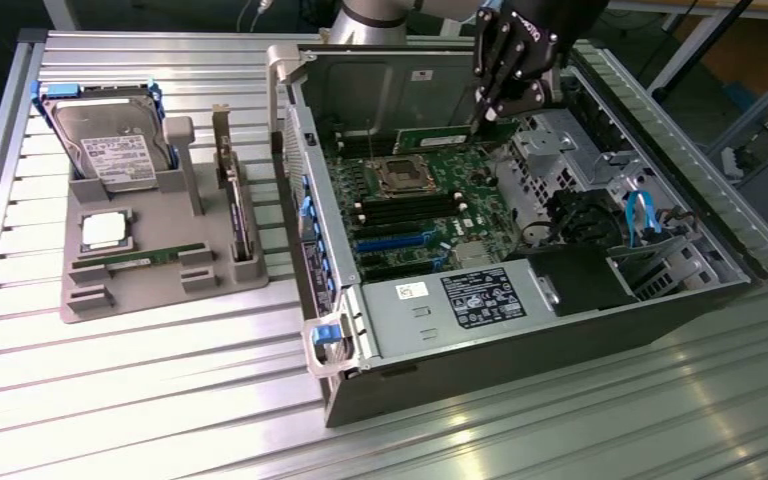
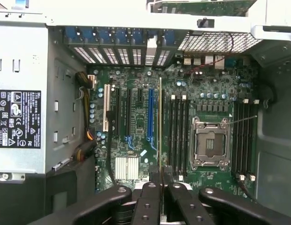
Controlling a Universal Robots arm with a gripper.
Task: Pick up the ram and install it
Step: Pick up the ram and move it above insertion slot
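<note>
While the gripper (image 1: 492, 112) hangs over the open computer case (image 1: 518, 350), we note its fingers pinched together on the ram (image 1: 435, 131). The ram is a thin green stick held above the motherboard (image 1: 424, 225), near the case's back wall.

In the wrist view the gripper (image 2: 159, 180) carries the ram (image 2: 159, 126) edge-on. It reads as a narrow pale line running out from between the fingers. It lies over the board, between the blue expansion slot (image 2: 149, 115) and the dark memory slots (image 2: 176, 133) beside the CPU socket (image 2: 210, 143). It appears clear of the board and not seated. We cannot tell whether it lines up with any slot.

A second stick (image 1: 144, 258) lies in the grey tray (image 1: 144, 297) outside the case, on the exterior view's left.

Handling, our judgement:
- The stick is light and stiff along its length. It is thin, though, so a sideways load could flex or crack it.
- The chips and the contact edge are delicate.
- The best hold is across the two flat faces near the upper edge, with the contact edge left free.
- A firm pinch should be enough, since the smooth faces could slip under a loose one.
- We cannot tell for certain where along the stick the fingers sit.
</note>
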